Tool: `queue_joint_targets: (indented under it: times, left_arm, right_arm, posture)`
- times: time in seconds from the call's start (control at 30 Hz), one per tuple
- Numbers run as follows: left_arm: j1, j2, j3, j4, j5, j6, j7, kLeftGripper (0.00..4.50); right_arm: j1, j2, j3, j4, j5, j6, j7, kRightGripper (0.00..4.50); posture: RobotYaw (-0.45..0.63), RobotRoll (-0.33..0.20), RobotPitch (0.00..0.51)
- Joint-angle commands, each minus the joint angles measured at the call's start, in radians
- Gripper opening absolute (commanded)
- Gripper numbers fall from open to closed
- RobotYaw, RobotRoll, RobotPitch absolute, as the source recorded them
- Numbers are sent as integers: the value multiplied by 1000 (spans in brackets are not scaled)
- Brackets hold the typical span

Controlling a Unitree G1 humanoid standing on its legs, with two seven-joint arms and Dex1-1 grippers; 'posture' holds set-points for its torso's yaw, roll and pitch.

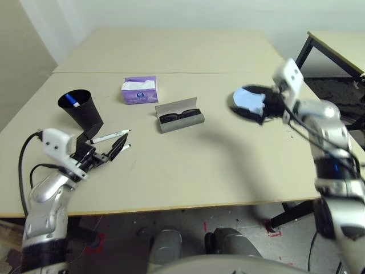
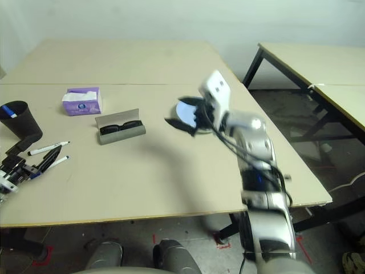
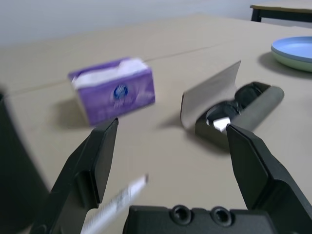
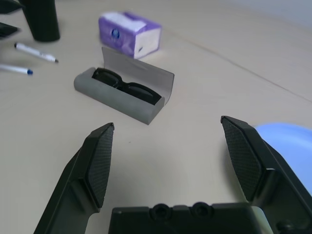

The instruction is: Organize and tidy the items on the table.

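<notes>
A black cup point(image 1: 84, 112) with a blue-tipped marker point(image 1: 71, 101) in it stands at the left of the table point(image 1: 188, 171). Two white markers point(image 1: 108, 137) point(image 4: 14, 69) lie beside it. My left gripper point(image 1: 118, 146) hangs open just over them. In the middle lies the open grey glasses case point(image 1: 180, 118) holding the black sunglasses point(image 4: 127, 87), with the purple tissue box point(image 1: 139, 90) behind it. On the right a blue plate point(image 1: 246, 98) rests on a green plate point(image 3: 292, 62). My right gripper point(image 2: 187, 116) hovers open above their near edge, holding nothing.
A seam point(image 1: 188, 72) crosses the table behind the tissue box. A smaller black-legged table point(image 1: 336, 48) stands off to the right, across a gap of floor. The table's right edge runs close behind my right arm.
</notes>
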Motion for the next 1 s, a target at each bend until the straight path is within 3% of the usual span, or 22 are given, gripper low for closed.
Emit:
queue_joint_targets:
  times: [0.03,0.17,0.5,1.0]
  left_arm:
    - [-66,18,-31,83,55,21,36,4500]
    - [-152,31,-74,180,105,27,53,3595]
    - [-333,29,-115,517,158,-41,46,169]
    - [-618,-64,-234,908,260,-180,37,38]
  right_arm:
    - [80,30,-4,34,31,-185,-20,4453]
    - [133,30,19,188,32,-394,29,4500]
    - [171,29,94,350,55,-625,110,4500]
    - [184,6,120,355,72,-655,95,4500]
  posture:
    - [16,0,63]
    - [8,0,60]
    - [-10,0,61]
    - [-74,0,56]
